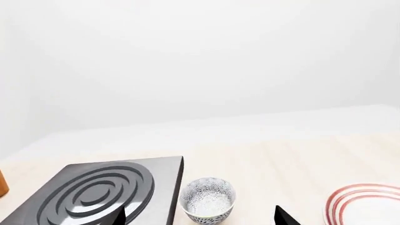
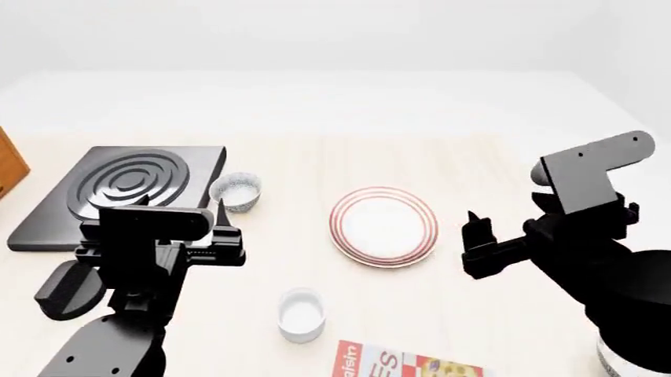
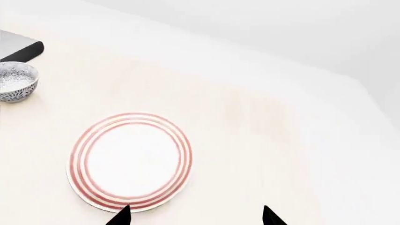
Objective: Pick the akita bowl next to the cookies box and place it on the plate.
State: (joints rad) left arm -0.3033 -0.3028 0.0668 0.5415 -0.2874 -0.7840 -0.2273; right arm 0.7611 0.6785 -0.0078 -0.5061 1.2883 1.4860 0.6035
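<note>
The cookies box shows only its top edge, cut off by the near edge of the head view. The akita bowl shows partly to the right of it, at the lower right edge of the view. The plate lies mid-table with nothing on it. A look-alike speckled bowl stands by the stove, just ahead of my left gripper, whose jaws stand wide apart and hold nothing. My right gripper hangs open and holds nothing, at the plate's right edge.
A black stove with ring burner sits at the left. A plain white cup stands near the front, left of the cookies box. A brown wooden corner shows at the far left edge.
</note>
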